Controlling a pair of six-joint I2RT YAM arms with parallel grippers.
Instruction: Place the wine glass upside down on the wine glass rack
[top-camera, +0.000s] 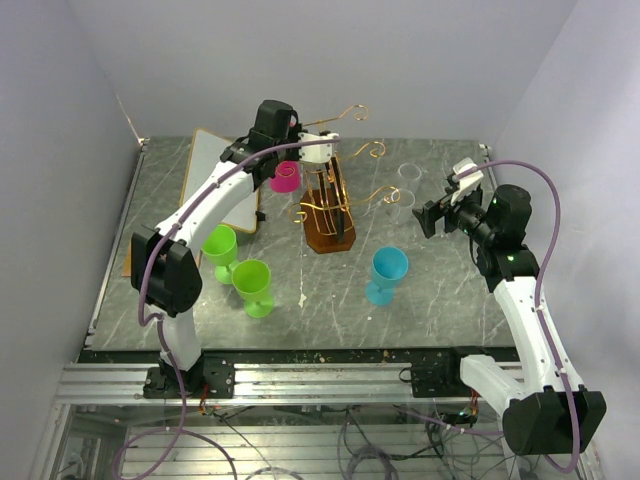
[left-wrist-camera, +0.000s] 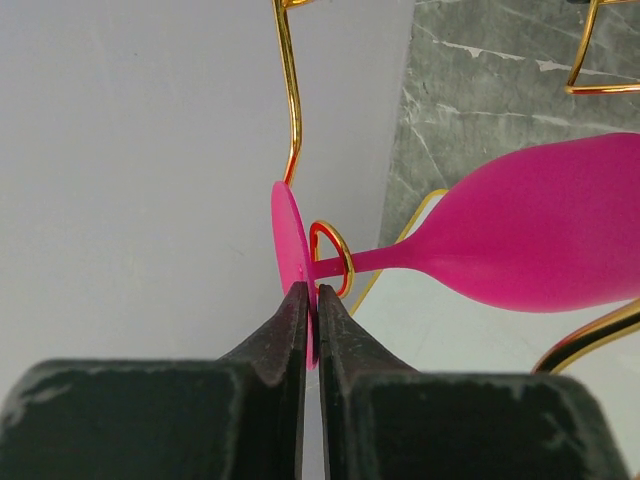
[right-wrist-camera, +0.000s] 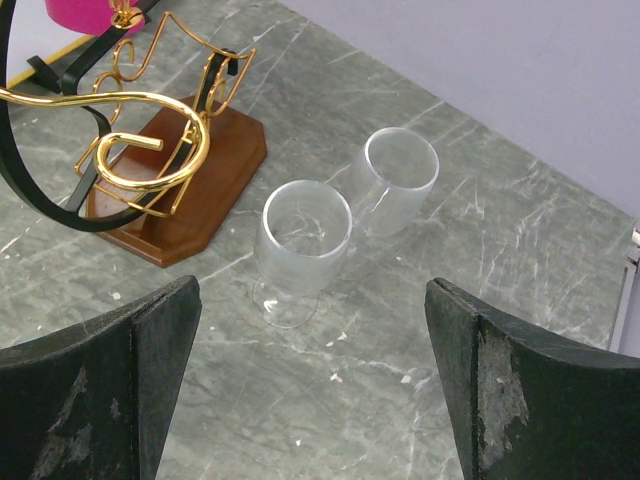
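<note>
Grey marble table (top-camera: 440, 290): your left gripper (left-wrist-camera: 310, 300) pinches the foot of the pink wine glass (left-wrist-camera: 540, 225) at frame centre, its stem threaded through a scroll of the wine glass rack (left-wrist-camera: 290, 100). The hanging step looks nearly done; next, seat the foot, then release. Your right gripper (right-wrist-camera: 310, 288) gapes wide, empty.

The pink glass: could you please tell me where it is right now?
In the top view the pink glass hangs left of the rack, near the back, its foot pinched by the left gripper.

Marble table (top-camera: 440, 300) carries rack (top-camera: 328, 235), board (top-camera: 210, 155), green glasses (top-camera: 252, 282), blue glass (top-camera: 387, 270), clear glasses (right-wrist-camera: 300, 235).
</note>
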